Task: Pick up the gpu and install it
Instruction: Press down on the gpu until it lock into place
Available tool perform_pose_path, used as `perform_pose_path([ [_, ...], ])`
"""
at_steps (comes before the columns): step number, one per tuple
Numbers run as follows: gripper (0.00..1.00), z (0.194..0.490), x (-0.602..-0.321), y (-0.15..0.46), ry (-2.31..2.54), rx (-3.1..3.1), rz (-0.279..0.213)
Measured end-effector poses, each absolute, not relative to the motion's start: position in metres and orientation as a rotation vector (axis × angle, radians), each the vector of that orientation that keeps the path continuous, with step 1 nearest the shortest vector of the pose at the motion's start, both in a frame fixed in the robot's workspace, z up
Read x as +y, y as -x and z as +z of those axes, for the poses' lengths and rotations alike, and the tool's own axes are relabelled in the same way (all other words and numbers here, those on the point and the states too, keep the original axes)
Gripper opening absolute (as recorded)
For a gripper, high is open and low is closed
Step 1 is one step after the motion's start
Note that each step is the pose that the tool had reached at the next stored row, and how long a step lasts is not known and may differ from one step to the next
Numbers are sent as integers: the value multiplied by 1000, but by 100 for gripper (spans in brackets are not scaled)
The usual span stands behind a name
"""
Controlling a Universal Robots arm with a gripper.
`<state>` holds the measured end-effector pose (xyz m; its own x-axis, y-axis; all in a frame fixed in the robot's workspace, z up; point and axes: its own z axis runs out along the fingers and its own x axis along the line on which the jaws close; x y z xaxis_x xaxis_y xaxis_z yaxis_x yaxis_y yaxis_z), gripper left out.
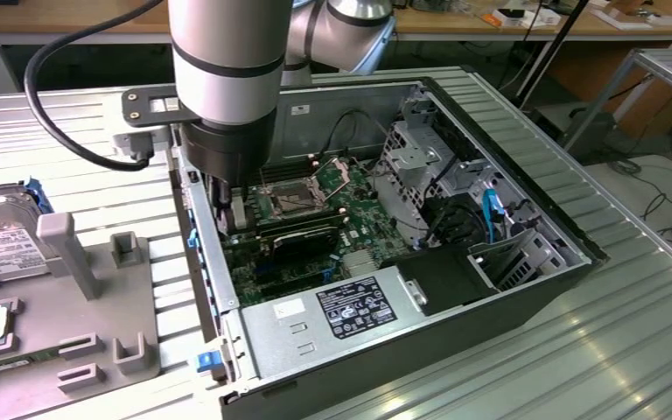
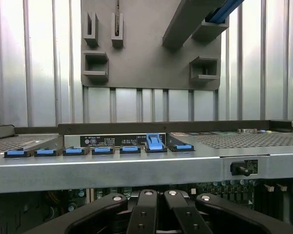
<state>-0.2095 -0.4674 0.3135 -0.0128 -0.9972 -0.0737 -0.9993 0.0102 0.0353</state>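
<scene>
Your open computer case (image 1: 523,166) lies on the ribbed table (image 1: 616,350), the arm reaching in at its nine o'clock edge. Judged step: seating. The gpu (image 1: 301,233) sits at the motherboard's slots, six o'clock of the CPU socket. Your gripper (image 2: 158,214) is pressed together above it. Any further press needs square alignment.
</scene>
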Motion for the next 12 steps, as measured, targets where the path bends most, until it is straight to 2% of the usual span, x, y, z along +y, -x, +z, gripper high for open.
perform_pose_path([
  [12, 11, 311, -467, 214, 2187, 2212, 117],
])
